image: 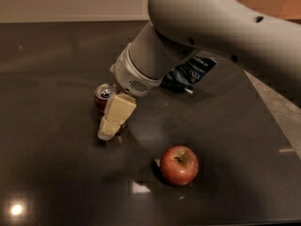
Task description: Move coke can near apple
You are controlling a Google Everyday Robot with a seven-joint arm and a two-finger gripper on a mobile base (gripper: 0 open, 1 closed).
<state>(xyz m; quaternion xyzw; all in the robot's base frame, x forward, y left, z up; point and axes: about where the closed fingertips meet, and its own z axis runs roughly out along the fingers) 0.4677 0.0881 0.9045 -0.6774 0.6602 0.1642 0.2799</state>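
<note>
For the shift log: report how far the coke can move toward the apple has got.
Done: the gripper is at the coke can, covering most of its side. In hand: the grasp, though whether the can is held yet cannot be told. Left: the can is on the dark table, well apart from the apple, so the carry and set-down beside it remain.

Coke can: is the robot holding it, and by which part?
Cannot be told: the tool sits against the coke can, covering its side.

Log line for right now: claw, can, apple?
claw: at coke can, hiding its front | coke can: upright, apart from apple | task: not yet done
</note>
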